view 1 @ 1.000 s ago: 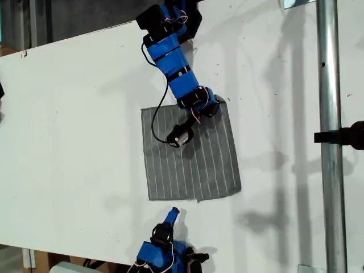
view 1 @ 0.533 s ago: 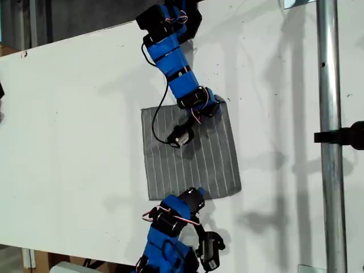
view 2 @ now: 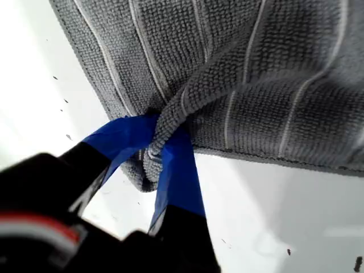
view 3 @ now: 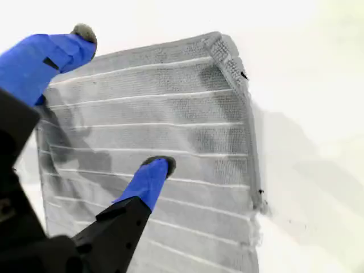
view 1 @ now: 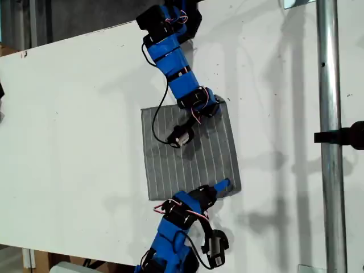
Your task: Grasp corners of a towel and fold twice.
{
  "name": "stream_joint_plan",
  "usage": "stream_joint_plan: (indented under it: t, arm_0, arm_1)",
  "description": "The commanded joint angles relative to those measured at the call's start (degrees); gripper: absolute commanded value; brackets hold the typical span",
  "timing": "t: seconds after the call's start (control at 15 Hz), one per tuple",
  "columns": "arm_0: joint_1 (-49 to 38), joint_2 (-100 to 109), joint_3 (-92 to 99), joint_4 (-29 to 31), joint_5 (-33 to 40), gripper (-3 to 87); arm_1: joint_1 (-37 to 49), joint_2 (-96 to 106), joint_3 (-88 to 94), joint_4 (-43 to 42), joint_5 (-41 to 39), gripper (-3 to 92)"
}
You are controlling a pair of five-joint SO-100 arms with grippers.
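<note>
The towel (view 1: 189, 151) lies flat on the white tabletop (view 1: 74, 131), grey with thin white stripes, roughly square, near the middle of the exterior view. My first end effector (view 2: 162, 149) is clamped on a corner (view 2: 149, 170) of the towel: in the first wrist view the two blue fingers (view 2: 177, 170) pinch a bunched fold of the fabric between them, and the edge hangs just below the pinch. In the exterior view this arm reaches in from the top edge, its wrist (view 1: 198, 101) over the towel's upper edge, right of centre in that view. My second end effector (view 3: 125, 105) is spread wide and holds nothing; one blue finger (view 3: 148, 181) is over the striped surface, the other (view 3: 48, 57) is raised beside the towel's edge. Whether the lower fingertip touches the cloth I cannot tell. In the exterior view this arm comes from the bottom edge, its blue tip (view 1: 222, 185) at the towel's lower right corner. A vertical metal pole (view 1: 331, 136) stands along the exterior view's right, well apart from the towel.
</note>
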Motion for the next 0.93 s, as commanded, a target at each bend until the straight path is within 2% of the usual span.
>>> stream_joint_plan:
  t: [0.0,0.2,0.33,0.4,0.53,0.6,0.73,0.87]
  arm_0:
    - [1.23,-0.62,6.24,-7.38,-3.34,34.9]
    - [2.02,-4.57,14.41,-17.05,-7.03,31.9]
    - [3.08,-10.55,14.94,-19.51,-10.81,29.9]
    - [3.78,-11.95,16.17,-20.74,-12.66,25.5]
    - [5.45,-11.78,22.24,-26.72,-17.58,7.9]
    - [5.8,-11.43,24.96,-29.09,-20.48,3.4]
    - [6.15,-7.38,29.36,-32.78,-19.78,-2.7]
    - [5.8,0.09,31.2,-31.38,-15.91,-3.0]
  arm_1:
    - [-0.09,2.2,-1.23,-0.62,0.53,-0.2]
    - [-0.35,2.2,-1.23,-0.62,0.62,-0.2]
    - [-0.53,2.2,-1.23,-0.35,0.7,-0.2]
    - [-0.7,2.2,-1.14,-0.26,0.97,-0.2]
    - [-0.97,2.02,-0.7,-0.35,1.32,-0.2]
    - [-0.88,2.02,-0.7,-0.35,1.32,-0.2]
    - [-0.62,2.02,-0.7,-0.35,1.32,-0.2]
    - [-0.7,3.16,-1.05,0.09,1.32,-0.2]
